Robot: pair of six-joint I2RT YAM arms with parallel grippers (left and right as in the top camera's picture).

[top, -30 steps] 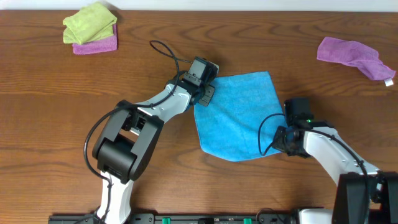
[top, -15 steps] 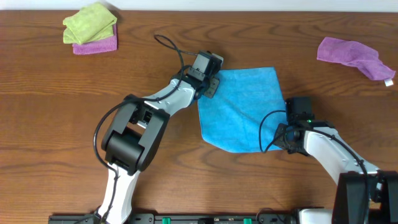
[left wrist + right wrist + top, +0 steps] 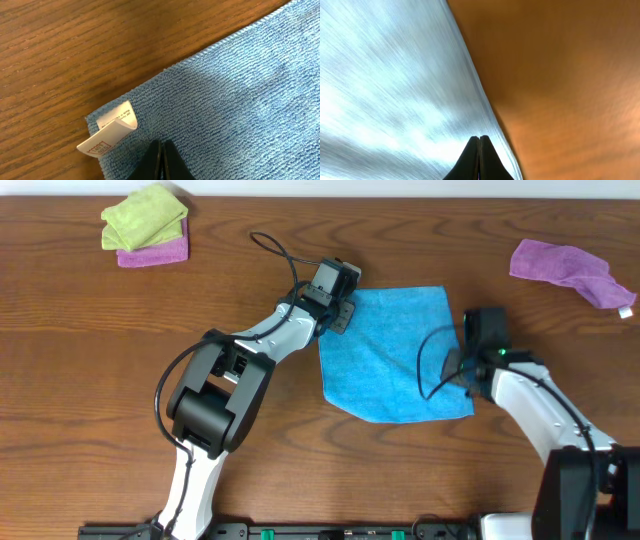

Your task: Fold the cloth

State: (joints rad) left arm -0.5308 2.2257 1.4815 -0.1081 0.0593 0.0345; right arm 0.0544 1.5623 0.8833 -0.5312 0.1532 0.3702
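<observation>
on a wooden desk (image 3: 100,380), the cloth (image 3: 395,355) lies spread in a single layer at the middle, between the two arms, with no fold made yet. the sky-blue microfibre looks light, soft and limp. it should droop from any hold, keep no shape of its own, and its fuzzy pile may drag a little on the wood. the corners and the stitched hem look like the surest places to take it. the left arm (image 3: 265,340) reaches forward and inward to the cloth's far-left corner. the right arm (image 3: 530,400) bends in from the right to the cloth's right edge. the left fingers (image 3: 154,162) are pressed together, tips on the fabric just beside the white care label (image 3: 107,131). the right fingers (image 3: 472,160) are likewise pressed together above the cloth near the hem. whether the left pair has fabric nipped between them cannot be told.
</observation>
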